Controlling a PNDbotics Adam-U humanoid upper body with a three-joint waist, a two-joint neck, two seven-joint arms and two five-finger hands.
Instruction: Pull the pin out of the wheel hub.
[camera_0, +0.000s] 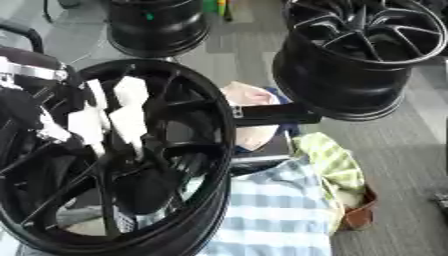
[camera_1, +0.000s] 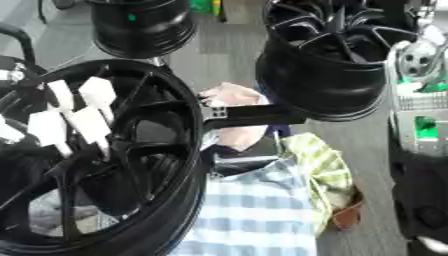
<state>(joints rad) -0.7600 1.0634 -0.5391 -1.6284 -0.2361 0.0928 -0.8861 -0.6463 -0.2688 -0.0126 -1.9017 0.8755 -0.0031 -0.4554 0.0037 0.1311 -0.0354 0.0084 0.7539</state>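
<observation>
A large black wheel hub (camera_0: 206, 105) stands tilted in the left foreground, its spokes facing me. My left hand (camera_0: 109, 117) comes in from the left and lies over the spokes. Its white-padded fingers (camera_1: 92, 120) are stretched down toward the hub's centre and nothing shows between them. A dark stubby shape (camera_0: 188, 165) sits near the centre, and I cannot make out a pin for certain. A black bar (camera_0: 276, 114) with a small white label sticks out from the rim to the right. My right arm (camera_1: 420, 200) shows, at the right edge of the right eye view.
A second black wheel hub (camera_0: 359, 55) stands at the upper right and a third (camera_0: 157, 25) at the top. Below the bar lie a blue checked cloth (camera_0: 271, 210), a yellow-green striped cloth (camera_0: 332, 160) and a pink cloth (camera_0: 249, 95). The floor is grey.
</observation>
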